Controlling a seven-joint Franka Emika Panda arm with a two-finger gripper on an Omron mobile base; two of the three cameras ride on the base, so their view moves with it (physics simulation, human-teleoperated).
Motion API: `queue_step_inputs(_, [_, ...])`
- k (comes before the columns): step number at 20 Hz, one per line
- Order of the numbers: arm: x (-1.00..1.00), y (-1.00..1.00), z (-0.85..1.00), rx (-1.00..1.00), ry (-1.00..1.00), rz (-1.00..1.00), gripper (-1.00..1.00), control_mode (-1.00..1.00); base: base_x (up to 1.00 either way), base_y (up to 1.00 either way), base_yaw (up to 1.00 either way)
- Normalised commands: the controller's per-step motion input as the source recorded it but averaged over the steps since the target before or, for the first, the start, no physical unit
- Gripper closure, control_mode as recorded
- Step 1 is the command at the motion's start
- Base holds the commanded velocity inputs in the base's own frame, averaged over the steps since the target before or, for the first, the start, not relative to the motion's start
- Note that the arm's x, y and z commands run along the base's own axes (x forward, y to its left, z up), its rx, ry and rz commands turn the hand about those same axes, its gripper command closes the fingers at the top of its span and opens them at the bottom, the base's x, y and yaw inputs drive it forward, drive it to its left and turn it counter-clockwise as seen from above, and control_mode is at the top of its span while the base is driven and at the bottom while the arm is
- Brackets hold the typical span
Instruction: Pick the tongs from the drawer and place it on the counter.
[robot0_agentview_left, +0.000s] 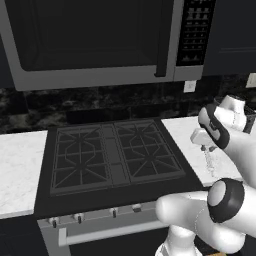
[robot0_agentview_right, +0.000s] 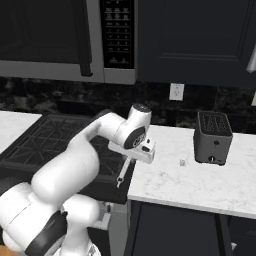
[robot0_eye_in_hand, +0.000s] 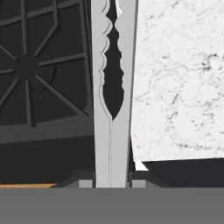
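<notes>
Pick done: hand (robot0_agentview_right: 131, 161) clamped on tongs (robot0_agentview_right: 123, 173), which hang over the stovetop (robot0_agentview_right: 60, 135) beside the tabletop (robot0_agentview_right: 200, 180) edge; placing remains.

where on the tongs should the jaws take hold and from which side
Grip the tongs at the joined handle end, from behind along their length, as the gripper does now: the two arms merge into one narrow flat strip there, while the scalloped tips splay apart over the counter edge.

The surface (robot0_agentview_right: 200, 190) right of the stovetop (robot0_agentview_right: 50, 145) lies mostly bare, giving open room. A dark toaster (robot0_agentview_right: 213, 137) stands toward its back, a small speck (robot0_agentview_right: 182, 162) just left of it. The microwave (robot0_agentview_left: 95, 40) overhangs the stovetop.
</notes>
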Motion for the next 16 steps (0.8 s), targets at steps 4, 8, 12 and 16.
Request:
queue_step_inputs(4, [0.68,-0.46,-0.55,0.13,0.00,0.03,1.00,-1.00,0.00,0.00,0.00])
queue_step_inputs(8, [0.75,-0.14,-0.45,0.04,0.00,0.00,1.00,-1.00,0.00,0.00,0.00])
queue_step_inputs(12, [0.45,-0.38,-0.63,0.04,-0.02,0.00,1.00,-1.00,0.00,0.00,0.00])
queue_step_inputs(16, [0.41,-0.52,-0.68,0.06,-0.05,0.00,1.00,-1.00,0.00,0.00,0.00])
